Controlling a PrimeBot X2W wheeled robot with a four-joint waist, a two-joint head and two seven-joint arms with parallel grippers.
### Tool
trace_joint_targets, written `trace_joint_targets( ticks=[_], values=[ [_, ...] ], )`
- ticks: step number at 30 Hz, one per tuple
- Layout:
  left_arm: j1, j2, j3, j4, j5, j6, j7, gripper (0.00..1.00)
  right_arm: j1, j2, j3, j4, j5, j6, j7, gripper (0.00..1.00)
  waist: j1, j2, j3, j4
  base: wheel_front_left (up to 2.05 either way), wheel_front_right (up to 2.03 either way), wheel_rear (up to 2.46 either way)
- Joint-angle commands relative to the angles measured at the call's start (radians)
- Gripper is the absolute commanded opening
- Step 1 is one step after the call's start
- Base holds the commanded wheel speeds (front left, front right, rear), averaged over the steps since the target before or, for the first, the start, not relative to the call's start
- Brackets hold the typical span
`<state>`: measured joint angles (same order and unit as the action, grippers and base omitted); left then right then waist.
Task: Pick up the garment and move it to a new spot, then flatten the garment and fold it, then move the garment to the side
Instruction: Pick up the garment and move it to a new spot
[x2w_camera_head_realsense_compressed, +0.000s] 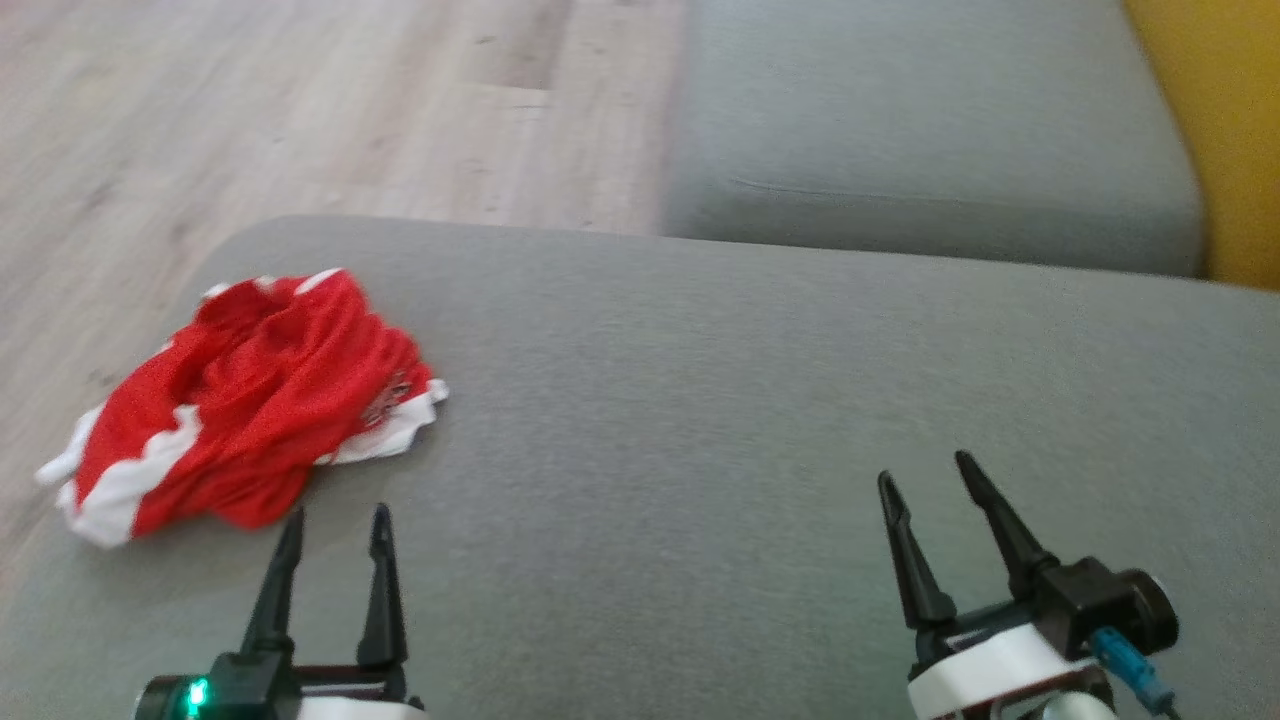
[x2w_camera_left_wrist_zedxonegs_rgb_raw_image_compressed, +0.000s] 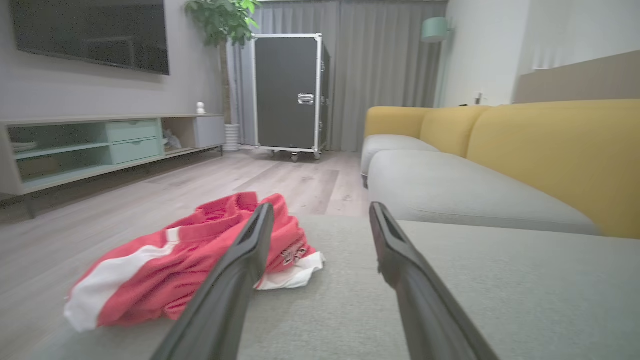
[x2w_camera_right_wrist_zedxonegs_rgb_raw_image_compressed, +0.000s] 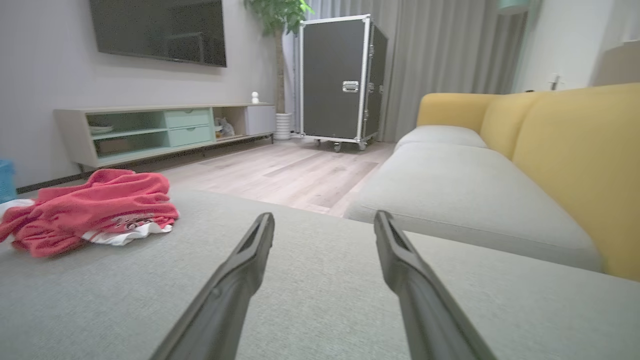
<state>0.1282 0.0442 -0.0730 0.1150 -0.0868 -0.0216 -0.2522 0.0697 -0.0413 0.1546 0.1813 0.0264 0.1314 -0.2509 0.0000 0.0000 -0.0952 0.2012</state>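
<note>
A crumpled red garment (x2w_camera_head_realsense_compressed: 250, 400) with white trim lies near the left edge of a grey cushion (x2w_camera_head_realsense_compressed: 700, 400). In the left wrist view the garment (x2w_camera_left_wrist_zedxonegs_rgb_raw_image_compressed: 165, 265) sits ahead and to the left, partly behind one finger. It lies at the far left in the right wrist view (x2w_camera_right_wrist_zedxonegs_rgb_raw_image_compressed: 90, 210). My left gripper (x2w_camera_head_realsense_compressed: 336, 520) is open just short of the garment's near edge, with nothing between its fingers. My right gripper (x2w_camera_head_realsense_compressed: 928, 478) is open over bare cushion at the lower right, far from the garment.
The cushion drops to a wooden floor (x2w_camera_head_realsense_compressed: 300, 120) at its left and far edges. A second grey seat cushion (x2w_camera_head_realsense_compressed: 920, 130) lies beyond, with a yellow backrest (x2w_camera_head_realsense_compressed: 1230, 130) on the right. A TV stand (x2w_camera_left_wrist_zedxonegs_rgb_raw_image_compressed: 100, 145) and a black wheeled case (x2w_camera_left_wrist_zedxonegs_rgb_raw_image_compressed: 290, 92) stand across the room.
</note>
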Motion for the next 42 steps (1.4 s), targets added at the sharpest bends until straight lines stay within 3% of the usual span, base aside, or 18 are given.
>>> trace_joint_targets(
  ticks=[1, 11, 25, 30, 36, 42],
  values=[
    [-0.042, 0.006, 0.038, -0.037, 0.011, 0.001, -0.010, 1.00, -0.029, -0.009, 0.025, -0.026, 0.000, -0.001, -0.011, 1.00, 0.0000, 0.0000, -0.004, 0.052, 0.00, 0.00, 0.00],
    [-0.035, 0.007, 0.085, -0.054, 0.038, -0.016, -0.010, 1.00, -0.044, -0.009, 0.044, -0.027, 0.013, -0.001, -0.011, 1.00, 0.0000, 0.0000, -0.005, 0.224, 0.00, 0.00, 0.00],
    [-0.029, 0.008, 0.194, -0.153, 0.046, 0.032, -0.010, 1.00, -0.099, -0.009, 0.081, -0.007, -0.003, -0.001, -0.011, 1.00, 0.0000, 0.0000, 0.064, 0.288, 0.00, 0.00, 0.00],
    [-0.097, 0.057, 0.224, -0.168, 0.082, 0.044, -0.010, 1.00, -0.087, -0.009, 0.068, -0.006, -0.023, -0.001, -0.011, 1.00, 0.0000, 0.0000, 0.084, 0.303, 0.00, 0.00, 0.00],
    [-0.253, 0.132, 0.220, -0.115, 0.080, 0.001, -0.010, 1.00, -0.082, -0.019, 0.027, -0.031, -0.070, -0.001, -0.011, 1.00, 0.0000, 0.0000, 0.146, 0.308, 0.00, 0.00, 0.00],
    [-0.542, 0.172, 0.165, 0.071, 0.045, -0.060, 0.012, 1.00, -0.106, -0.100, 0.013, -0.061, -0.107, -0.001, -0.011, 1.00, 0.0000, 0.0000, 0.253, 0.300, 0.00, 0.00, 0.00]
  ],
)
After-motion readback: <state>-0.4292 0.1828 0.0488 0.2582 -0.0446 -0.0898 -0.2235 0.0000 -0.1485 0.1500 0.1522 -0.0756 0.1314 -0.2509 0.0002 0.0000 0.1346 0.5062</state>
